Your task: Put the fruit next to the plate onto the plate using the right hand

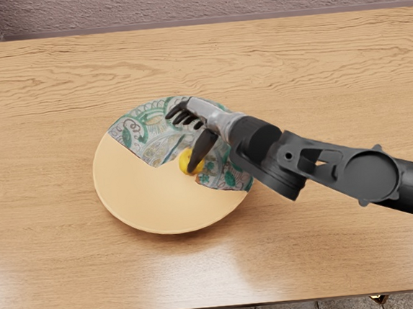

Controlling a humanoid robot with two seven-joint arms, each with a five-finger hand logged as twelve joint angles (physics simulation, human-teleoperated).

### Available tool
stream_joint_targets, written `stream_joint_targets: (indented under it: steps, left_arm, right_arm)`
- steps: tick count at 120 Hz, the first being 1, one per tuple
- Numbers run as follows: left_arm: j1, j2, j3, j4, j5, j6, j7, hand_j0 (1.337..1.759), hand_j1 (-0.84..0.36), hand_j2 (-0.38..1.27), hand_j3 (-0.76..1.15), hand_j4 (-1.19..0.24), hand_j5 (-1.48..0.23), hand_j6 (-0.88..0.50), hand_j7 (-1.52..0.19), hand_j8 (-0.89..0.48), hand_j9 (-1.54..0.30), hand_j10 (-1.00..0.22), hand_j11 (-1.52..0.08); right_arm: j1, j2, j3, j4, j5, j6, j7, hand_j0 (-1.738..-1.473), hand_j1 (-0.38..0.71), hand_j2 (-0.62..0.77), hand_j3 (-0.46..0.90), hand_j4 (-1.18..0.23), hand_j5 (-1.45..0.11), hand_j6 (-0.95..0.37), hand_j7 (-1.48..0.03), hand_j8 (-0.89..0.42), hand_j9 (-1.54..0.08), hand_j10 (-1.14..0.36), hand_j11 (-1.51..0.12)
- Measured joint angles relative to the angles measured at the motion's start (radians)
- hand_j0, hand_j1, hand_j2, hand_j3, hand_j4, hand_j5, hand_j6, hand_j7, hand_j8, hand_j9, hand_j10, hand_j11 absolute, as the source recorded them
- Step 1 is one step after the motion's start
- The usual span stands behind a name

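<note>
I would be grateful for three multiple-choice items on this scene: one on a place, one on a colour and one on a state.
1. Where does the fruit lie?
A. on the plate
B. in a bowl
C. on a shelf

2. What colour is the fruit?
A. red
B. yellow
C. purple

3. How are the fingers of the right hand?
A. clenched in a fist
B. wrapped round a cup
C. stretched out

Answers:
1 A, since the fruit sits inside the plate's rim.
2 B, since it shows bright yellow under the hand.
3 C, since the fingers reach out over the plate's patterned part and hold nothing.
</note>
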Motion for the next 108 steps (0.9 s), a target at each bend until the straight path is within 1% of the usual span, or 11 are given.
stream_joint_targets:
  steps: [8,17,37,47,54,63,81,94,108]
  left_arm:
    - [0.000,0.000,0.000,0.000,0.000,0.000,0.000,1.658,0.35,0.00,0.00,0.00,0.00,0.01,0.00,0.01,0.00,0.00,0.00]
    - [0.000,0.000,0.000,0.000,0.000,0.000,0.000,1.658,0.35,0.00,0.00,0.00,0.00,0.01,0.00,0.01,0.00,0.00,0.00]
    - [0.000,0.000,0.000,0.000,0.000,0.000,0.000,1.658,0.35,0.00,0.00,0.00,0.00,0.01,0.00,0.01,0.00,0.00,0.00]
    - [0.000,0.000,0.000,0.000,0.000,0.000,0.000,1.658,0.35,0.00,0.00,0.00,0.00,0.01,0.00,0.01,0.00,0.00,0.00]
    - [0.000,0.000,0.000,0.000,0.000,0.000,0.000,1.658,0.35,0.00,0.00,0.00,0.00,0.01,0.00,0.01,0.00,0.00,0.00]
    - [0.000,0.000,0.000,0.000,0.000,0.000,0.000,1.658,0.35,0.00,0.00,0.00,0.00,0.01,0.00,0.01,0.00,0.00,0.00]
    - [-0.001,0.000,0.000,0.000,0.000,0.000,0.000,1.658,0.35,0.00,0.00,0.00,0.00,0.01,0.00,0.01,0.00,0.00,0.00]
    - [-0.003,0.000,0.000,0.000,0.000,0.000,0.000,1.658,0.35,0.00,0.00,0.00,0.00,0.01,0.00,0.01,0.00,0.00,0.00]
    - [-0.003,0.000,0.000,0.000,0.000,0.000,0.000,1.658,0.35,0.00,0.00,0.00,0.00,0.01,0.00,0.01,0.00,0.00,0.00]
  right_arm:
    - [0.000,-0.005,0.041,0.007,0.066,0.055,0.000,-1.658,-0.12,0.17,0.00,-0.21,-0.29,-0.21,-0.28,-0.15,-0.28,-0.18,-0.28]
    - [-0.018,-0.022,0.131,0.011,0.180,0.196,0.000,-1.658,-0.19,0.12,0.00,-0.14,-0.20,-0.15,-0.19,-0.11,-0.19,-0.13,-0.19]
    - [-0.142,-0.040,0.392,0.014,0.434,0.659,0.000,-1.658,-0.28,0.05,0.00,-0.06,-0.09,-0.07,-0.09,-0.05,-0.08,-0.06,-0.08]
    - [-0.198,-0.045,0.503,0.014,0.559,0.790,0.000,-1.658,-0.30,0.03,0.00,-0.04,-0.06,-0.04,-0.06,-0.03,-0.06,-0.04,-0.06]
    - [-0.253,-0.050,0.575,0.013,0.633,0.836,0.000,-1.658,-0.31,0.03,0.00,-0.03,-0.04,-0.03,-0.04,-0.02,-0.04,-0.03,-0.04]
    - [-0.352,-0.056,0.674,0.011,0.706,0.867,0.000,-1.658,-0.32,0.02,0.00,-0.02,-0.03,-0.02,-0.03,-0.02,-0.03,-0.02,-0.03]
    - [-0.528,-0.081,0.833,0.007,0.764,0.890,0.000,-1.658,-0.34,0.01,0.00,-0.01,-0.01,-0.01,-0.01,-0.01,-0.01,-0.01,-0.01]
    - [-0.615,-0.112,0.930,0.005,0.808,0.894,0.000,-1.658,-0.34,0.01,0.00,-0.01,-0.01,-0.01,-0.01,0.00,-0.01,-0.01,-0.01]
    - [-0.681,-0.142,1.027,0.004,0.850,0.896,0.000,-1.658,-0.35,0.00,0.00,0.00,0.00,0.00,0.00,0.00,0.00,0.00,0.00]
